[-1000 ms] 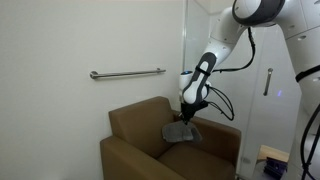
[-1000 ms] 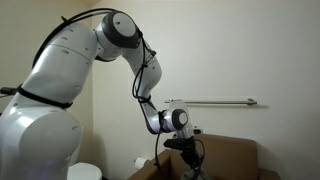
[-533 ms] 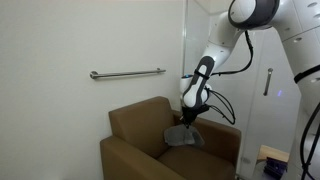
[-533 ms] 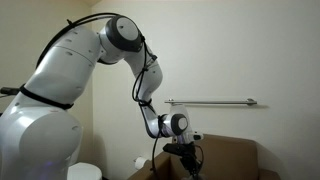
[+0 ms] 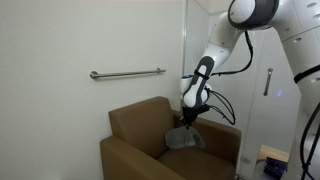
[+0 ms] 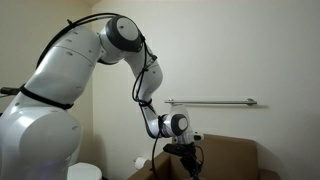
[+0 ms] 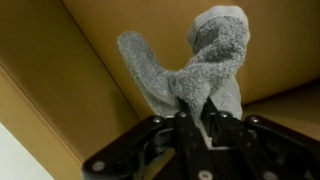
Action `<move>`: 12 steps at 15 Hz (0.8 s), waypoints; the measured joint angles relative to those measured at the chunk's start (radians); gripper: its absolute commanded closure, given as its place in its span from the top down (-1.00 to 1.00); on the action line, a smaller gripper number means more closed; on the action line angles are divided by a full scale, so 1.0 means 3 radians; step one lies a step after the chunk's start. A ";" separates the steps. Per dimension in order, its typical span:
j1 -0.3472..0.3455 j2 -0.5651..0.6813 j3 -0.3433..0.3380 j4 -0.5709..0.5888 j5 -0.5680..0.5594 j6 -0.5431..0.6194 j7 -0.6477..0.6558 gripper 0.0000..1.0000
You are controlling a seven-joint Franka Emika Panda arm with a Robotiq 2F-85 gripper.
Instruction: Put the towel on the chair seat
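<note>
The towel [image 7: 196, 62] is a thick grey terry cloth with a nubby, looped pile. In the wrist view it stands bunched in two soft lobes, a flatter flap toward 10 o'clock and a rounded hump toward 1 o'clock. The black metal gripper [image 7: 197, 108] comes in from 6 o'clock. Its fingers [image 7: 184, 112] are drawn narrow, with a fold of the cloth pinched between them. Behind the cloth lies smooth tan-brown upholstery, crossed by a straight seam running from the upper left down toward the gripper; which panel of the armchair this is cannot be told from here.

In an exterior view the boxy armchair [image 5: 135, 128] shows thick square arms and a low back. The towel [image 5: 183, 138] hangs limp from the gripper [image 5: 187, 120] and spreads into a rumpled grey patch over the chair seat [image 5: 205, 163], toward the back corner at 12 o'clock of the cushion. Whether its lower edge rests on the cushion or hangs just above is too small to tell. The glossy white robot arm [image 5: 216, 48] reaches down from 1 o'clock, with a black cable looping beside it. A round metal grab bar [image 5: 128, 73] runs level along the plain pale wall.

In an exterior view the gripper [image 6: 188, 160] sits at the bottom edge in dim light, and its fingertips and the towel are cut off. Only the top of the armchair [image 6: 240, 155] shows.
</note>
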 measured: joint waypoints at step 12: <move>0.0002 0.0003 -0.0008 0.0000 0.0000 -0.0001 0.0000 1.00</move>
